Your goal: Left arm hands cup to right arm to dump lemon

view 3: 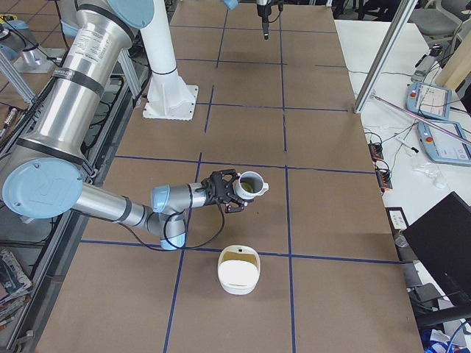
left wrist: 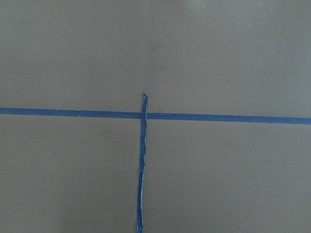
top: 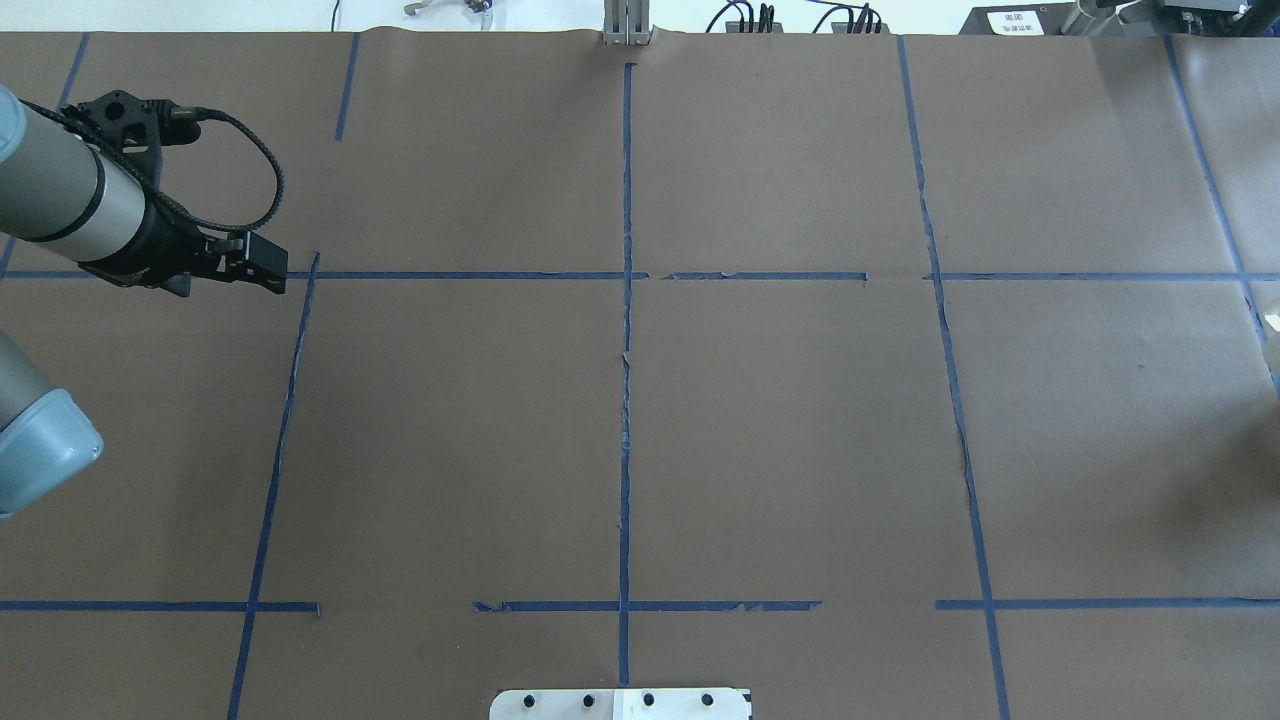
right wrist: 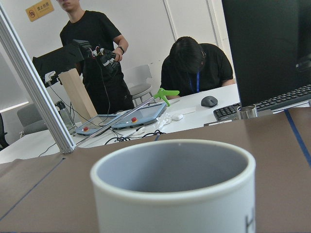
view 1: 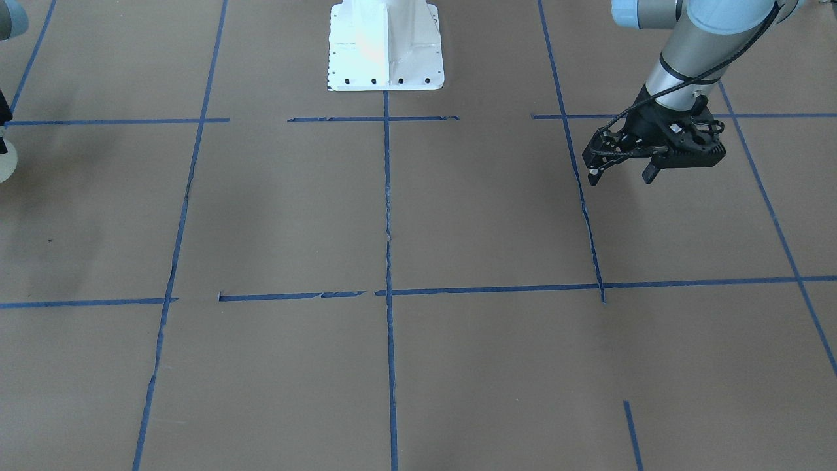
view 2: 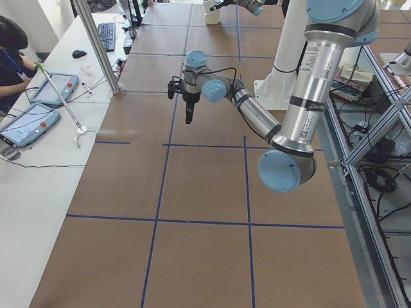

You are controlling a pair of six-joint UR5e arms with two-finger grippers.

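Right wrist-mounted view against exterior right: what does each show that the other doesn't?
Only right wrist-mounted: a standing person and a seated person beyond the table. Only exterior right: the right arm, its tool at the cup, the yellow-green lemon inside, a white container on the table. Both: the cup and the brown table.

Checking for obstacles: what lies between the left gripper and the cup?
In the exterior right view, the stretch between the left gripper and the cup is bare brown table paper crossed by blue tape lines.
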